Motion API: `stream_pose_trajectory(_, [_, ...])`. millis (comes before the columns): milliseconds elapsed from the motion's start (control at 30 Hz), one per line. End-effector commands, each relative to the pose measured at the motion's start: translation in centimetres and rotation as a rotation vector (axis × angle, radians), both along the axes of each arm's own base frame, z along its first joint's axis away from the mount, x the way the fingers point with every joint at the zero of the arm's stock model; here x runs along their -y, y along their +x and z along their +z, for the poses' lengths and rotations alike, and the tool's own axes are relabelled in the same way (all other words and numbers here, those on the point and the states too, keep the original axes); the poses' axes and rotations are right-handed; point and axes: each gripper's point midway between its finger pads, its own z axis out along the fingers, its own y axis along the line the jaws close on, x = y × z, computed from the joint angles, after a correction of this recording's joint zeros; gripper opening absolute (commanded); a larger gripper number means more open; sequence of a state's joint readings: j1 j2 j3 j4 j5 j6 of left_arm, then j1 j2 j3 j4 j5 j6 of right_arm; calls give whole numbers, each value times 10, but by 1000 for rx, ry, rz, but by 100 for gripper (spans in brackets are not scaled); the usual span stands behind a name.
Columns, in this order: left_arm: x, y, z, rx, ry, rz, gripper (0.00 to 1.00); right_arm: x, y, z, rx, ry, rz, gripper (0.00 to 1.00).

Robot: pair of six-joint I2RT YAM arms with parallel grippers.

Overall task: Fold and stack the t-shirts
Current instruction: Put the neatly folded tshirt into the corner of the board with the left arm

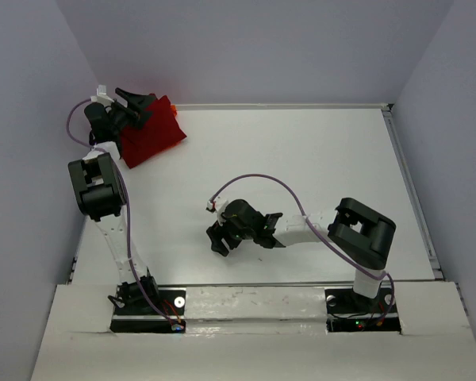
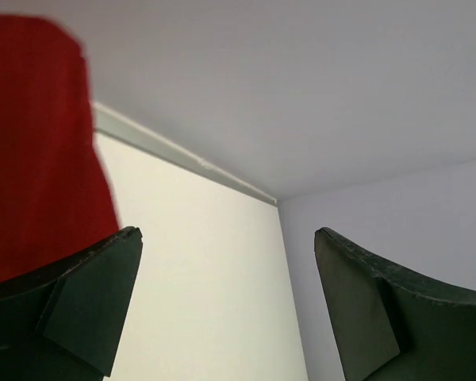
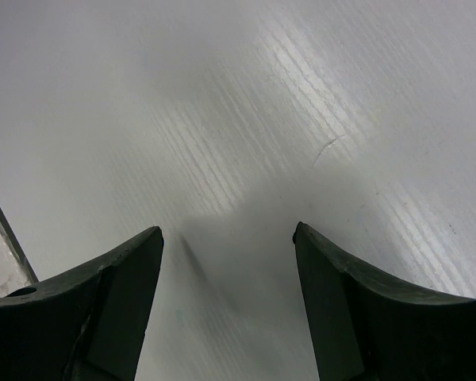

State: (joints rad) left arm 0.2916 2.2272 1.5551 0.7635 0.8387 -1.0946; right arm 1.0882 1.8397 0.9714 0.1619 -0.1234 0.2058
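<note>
Left hand (image 1: 136, 101) apart at the crimson t-shirt (image 1: 152, 133) edge; right hand (image 1: 219, 238) apart above bare bench (image 1: 317, 159).

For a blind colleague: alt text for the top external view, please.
A folded red t-shirt lies in the far left corner of the table, orange cloth showing behind it, the left tool beside it. The right tool is open near the middle.

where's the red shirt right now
In the top external view the red t-shirt lies in the far-left corner of the table, right beside the open left gripper.
</note>
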Motion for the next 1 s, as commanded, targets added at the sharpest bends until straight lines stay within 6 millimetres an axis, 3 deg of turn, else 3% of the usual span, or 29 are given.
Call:
stream_pose_trajectory(0, [27,-27,151,287,93,-28,99,59,-43,-70,-168,-271,14,73])
stream_pose_trajectory(67, [30,-30,154,288,167,-6,99,59,-42,-71,-167,-274,10,73])
stream_pose_trajectory(100, [38,-38,169,311,210,2,99,58,-42,-70,-165,-271,8,73])
stream_pose_trajectory(133, [34,-36,158,273,298,46,99,57,-41,-69,-161,-263,4,73])
stream_pose_trajectory(200, [46,-44,167,281,401,78,99,56,-39,-65,-155,-252,-7,73])
stream_pose_trajectory(233, [46,-46,155,245,498,92,99,55,-38,-61,-153,-242,-19,73])
stream_pose_trajectory(300, [45,-52,163,241,606,187,99,47,-33,-51,-131,-196,-30,73])
stream_pose_trajectory(333, [59,-57,143,197,647,186,99,44,-31,-45,-127,-180,-41,73])
stream_pose_trajectory(400, [62,-64,134,187,725,235,99,38,-20,-24,-86,-142,-72,73])
stream_pose_trajectory(467, [70,-73,108,133,751,218,99,37,-8,-5,-27,-121,-114,74])
stream_pose_trajectory(500, [81,-81,102,138,810,207,99,33,2,18,23,-84,-145,75])
stream_pose_trajectory(600, [100,-97,89,110,933,221,99,41,26,53,144,-69,-227,78])
stream_pose_trajectory(633, [102,-106,87,111,972,219,99,45,45,78,199,-39,-281,79])
stream_pose_trajectory(667, [107,-111,87,116,982,213,99,50,56,90,220,-26,-316,79])
stream_pose_trajectory(767, [115,-130,97,136,971,228,99,73,102,132,270,13,-446,80])
stream_pose_trajectory(867, [122,-148,102,164,977,214,99,98,133,160,298,32,-533,79])
stream_pose_trajectory(900, [123,-153,108,177,991,228,99,115,153,173,307,41,-596,79])
stream_pose_trajectory(967, [116,-157,99,160,1039,266,99,131,167,187,314,62,-650,79])
